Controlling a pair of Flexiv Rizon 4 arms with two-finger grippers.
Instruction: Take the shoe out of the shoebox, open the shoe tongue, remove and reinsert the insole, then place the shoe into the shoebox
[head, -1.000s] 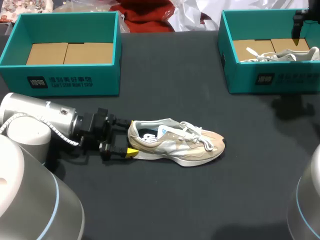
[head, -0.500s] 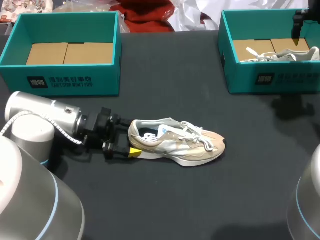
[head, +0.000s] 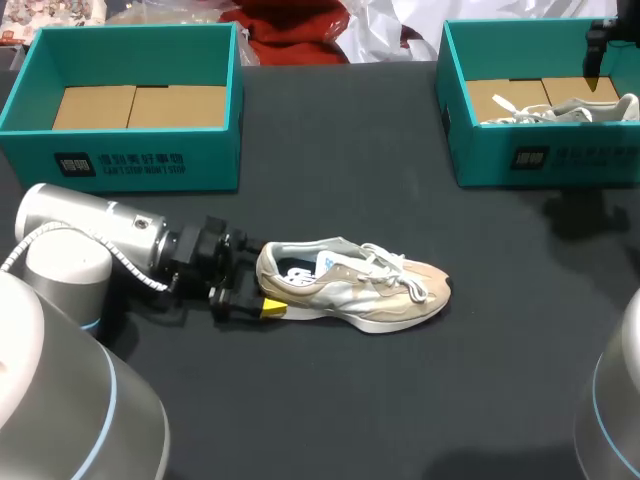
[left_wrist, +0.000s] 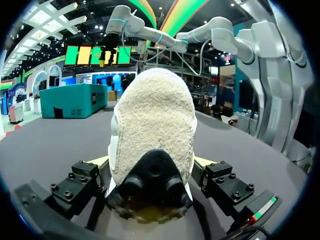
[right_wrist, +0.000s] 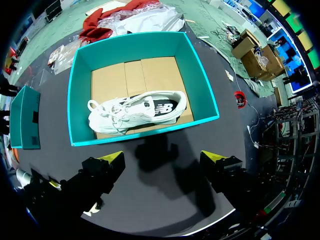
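A beige and white shoe (head: 352, 288) lies on its sole on the dark table, toe to the right. My left gripper (head: 265, 284) is open at its heel, one yellow fingertip (head: 272, 308) showing at the near side. In the left wrist view the fuzzy heel (left_wrist: 152, 130) fills the gap between the open fingers (left_wrist: 87, 177) of the left gripper (left_wrist: 150, 162). My right gripper (right_wrist: 165, 160) hangs open high above the right teal shoebox (right_wrist: 145, 138), which holds a second white shoe (right_wrist: 135, 112).
An empty teal shoebox (head: 130, 165) with a cardboard floor stands at the back left. The right shoebox (head: 545, 160) stands at the back right, with my right arm (head: 597, 45) above its far corner. Red cloth and plastic lie beyond the back edge.
My left gripper has slid right along the table, so the shoe's heel now sits deeper between its fingers. The shoe and the right arm have not moved.
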